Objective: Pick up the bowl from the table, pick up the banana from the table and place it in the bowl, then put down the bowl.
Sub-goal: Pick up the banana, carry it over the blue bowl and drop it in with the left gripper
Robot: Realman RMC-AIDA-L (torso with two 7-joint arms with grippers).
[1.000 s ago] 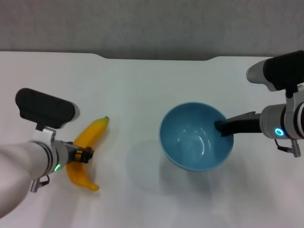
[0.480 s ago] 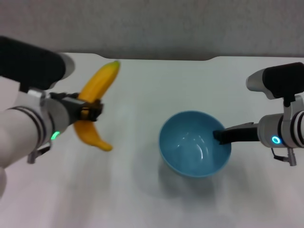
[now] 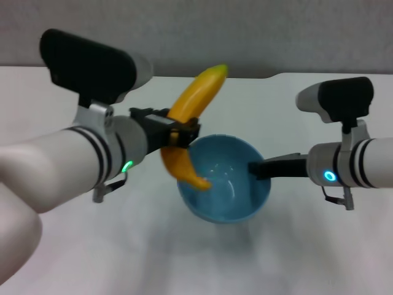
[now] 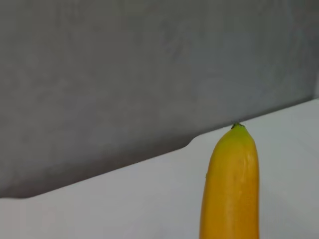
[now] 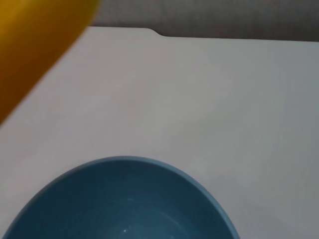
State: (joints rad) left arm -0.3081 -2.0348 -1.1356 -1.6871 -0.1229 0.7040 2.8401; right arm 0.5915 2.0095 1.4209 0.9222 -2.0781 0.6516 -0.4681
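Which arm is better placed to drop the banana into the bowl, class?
Left. Its tool grips the banana, whose lower end overlaps the bowl; the right tool holds the bowl's rim.

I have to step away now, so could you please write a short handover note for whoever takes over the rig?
Left end effector: shut on the banana, gripped near its middle and held in the air, lower end dipping over the bowl's near-left rim.
Right end effector: shut on the bowl at its right rim; the bowl seems to rest on the table.
Done: bowl gripped, banana picked up and carried to the bowl.
Left: lower and release the banana into the bowl, then let go of the bowl.
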